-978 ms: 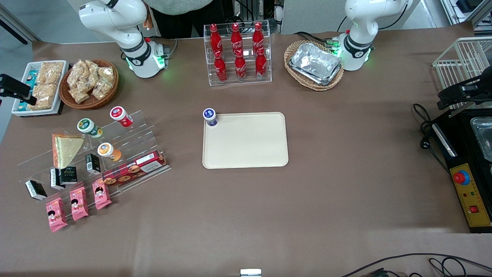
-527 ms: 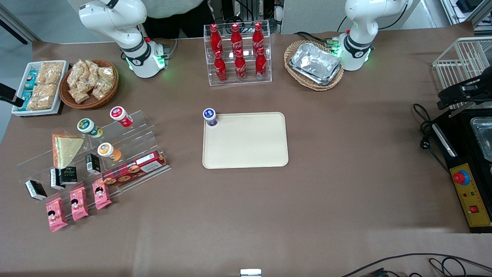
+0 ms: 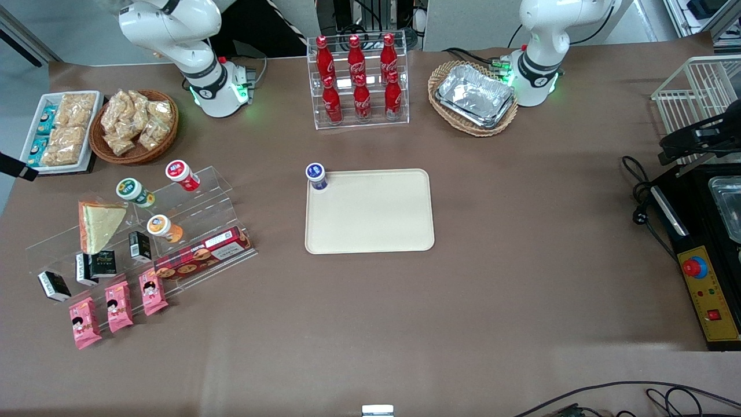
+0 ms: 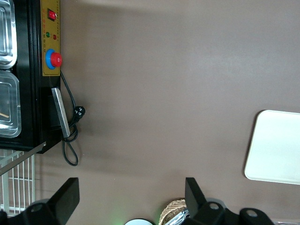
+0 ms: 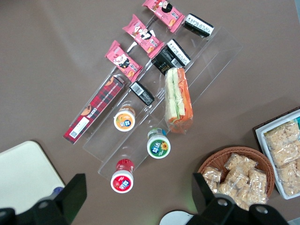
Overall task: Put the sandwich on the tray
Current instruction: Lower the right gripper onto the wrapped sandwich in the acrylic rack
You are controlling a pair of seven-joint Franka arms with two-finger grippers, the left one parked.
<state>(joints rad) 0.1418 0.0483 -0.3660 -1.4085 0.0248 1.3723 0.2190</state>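
Observation:
The sandwich (image 3: 98, 223), a clear-wrapped wedge with pale bread and orange and green filling, lies on the clear stepped stand (image 3: 202, 200) toward the working arm's end of the table. It also shows in the right wrist view (image 5: 178, 100). The cream tray (image 3: 370, 220) lies flat mid-table and shows in the right wrist view (image 5: 23, 176) and the left wrist view (image 4: 276, 147). My right gripper (image 5: 138, 199) hangs high above the table, open and empty, over the stand's edge nearest the robot bases. Only a black part of it (image 3: 13, 167) shows in the front view.
The stand holds capped cups (image 3: 183, 174), black cartons (image 3: 139, 244), a red cookie box (image 3: 201, 253) and pink packets (image 3: 118, 306). A blue-capped cup (image 3: 316, 175) stands on the tray's corner. A wicker snack basket (image 3: 134, 125), white snack tray (image 3: 58, 130), cola rack (image 3: 359, 81) and foil trays (image 3: 474, 95) stand near the bases.
The black part of my right gripper has slid toward the front camera and farther off the frame's edge. The sandwich, tray and other objects have not moved.

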